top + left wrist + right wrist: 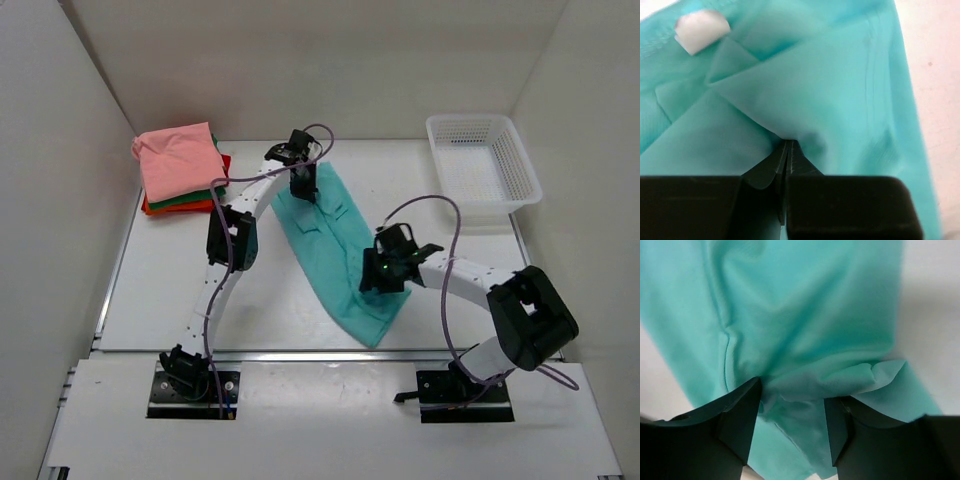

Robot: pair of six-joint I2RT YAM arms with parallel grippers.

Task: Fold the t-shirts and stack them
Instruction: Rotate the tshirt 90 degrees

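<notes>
A teal t-shirt (330, 250) lies in a long diagonal strip across the middle of the table. My left gripper (304, 190) is at its far end, jaws shut on a pinch of the teal cloth (830, 75), fingertips closed together (787, 145). My right gripper (385, 280) is over the shirt's near right edge, jaws open, with a bunched fold of the teal shirt (805, 300) lying between its fingertips (792, 390). A folded stack sits at the far left: salmon-pink shirt (178, 160) on top, green (185, 200) under it, red-orange (160, 209) at the bottom.
A white mesh basket (483, 165) stands at the far right corner. White walls close in the table on three sides. A white neck label (700, 30) shows on the shirt in the left wrist view. Bare table (160, 290) lies left of the shirt.
</notes>
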